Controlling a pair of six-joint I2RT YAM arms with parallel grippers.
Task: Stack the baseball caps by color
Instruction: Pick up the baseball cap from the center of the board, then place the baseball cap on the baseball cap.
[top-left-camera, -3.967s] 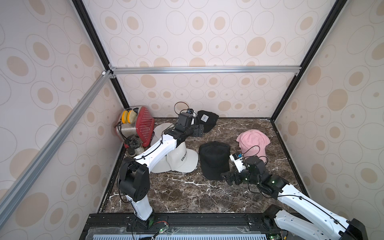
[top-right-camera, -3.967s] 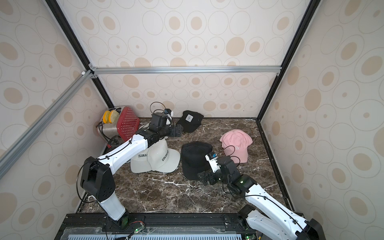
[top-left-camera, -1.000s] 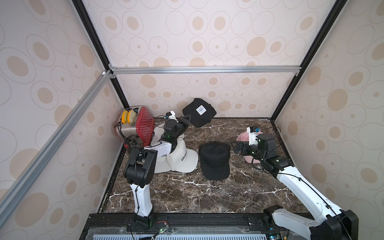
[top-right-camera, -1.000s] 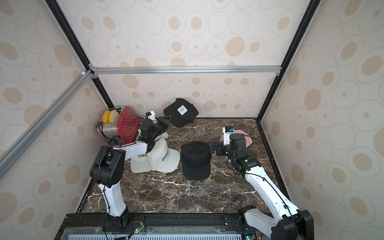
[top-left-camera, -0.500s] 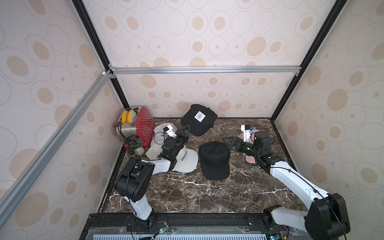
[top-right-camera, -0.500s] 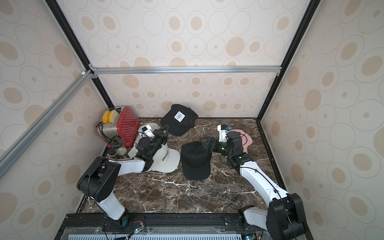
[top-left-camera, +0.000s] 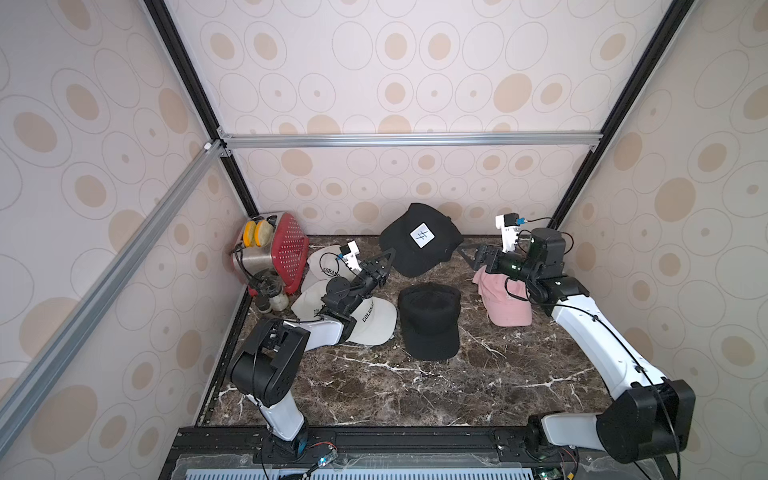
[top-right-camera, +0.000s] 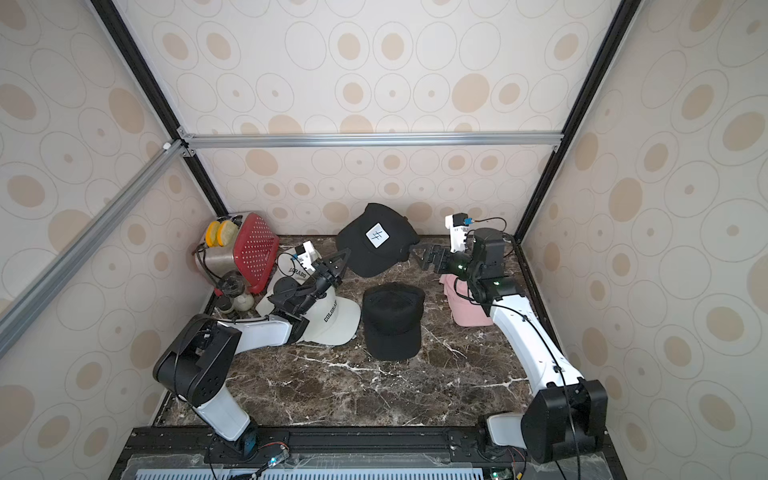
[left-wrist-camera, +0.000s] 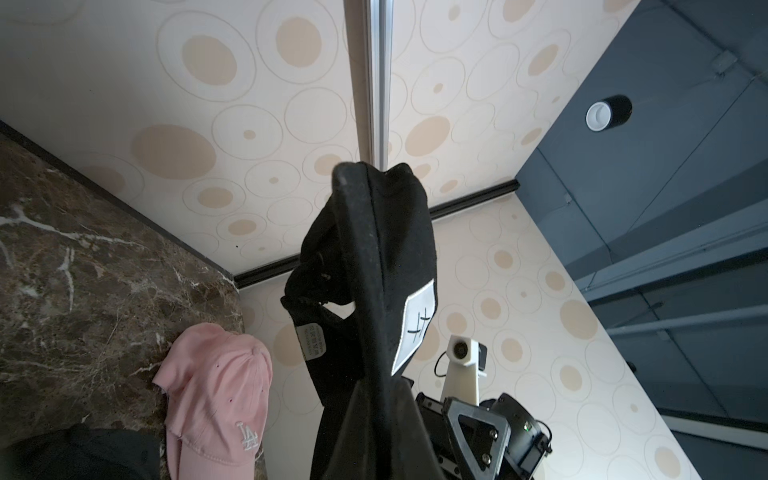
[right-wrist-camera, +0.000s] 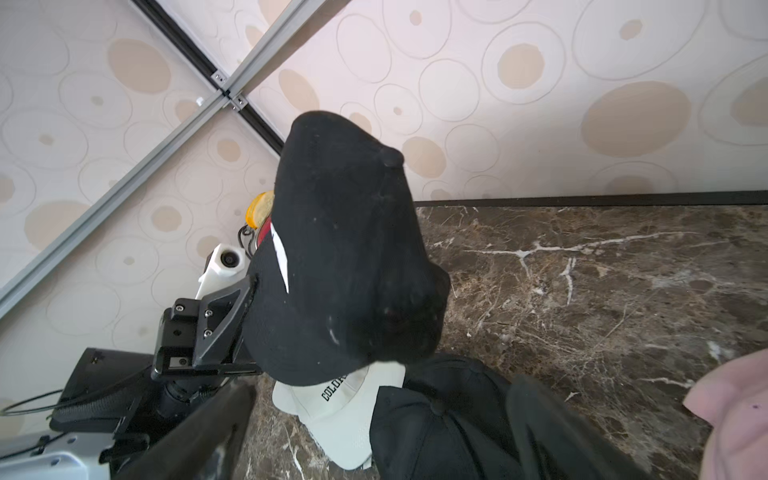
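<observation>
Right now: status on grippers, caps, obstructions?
Left gripper shut on black patch cap, held aloft. Right gripper open, close beside it. Plain black cap lies in front, nothing between them.

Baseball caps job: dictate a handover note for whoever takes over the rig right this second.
Left claw: shut on the brim of the black patch cap, held off the table.
Right claw: open, beside that cap, holding nothing.
Black pile mid-table; white caps overlap on its left; pink caps on its right.
Done: pink looks stacked. Left: patch cap onto the black pile, then square up the white caps.
</observation>
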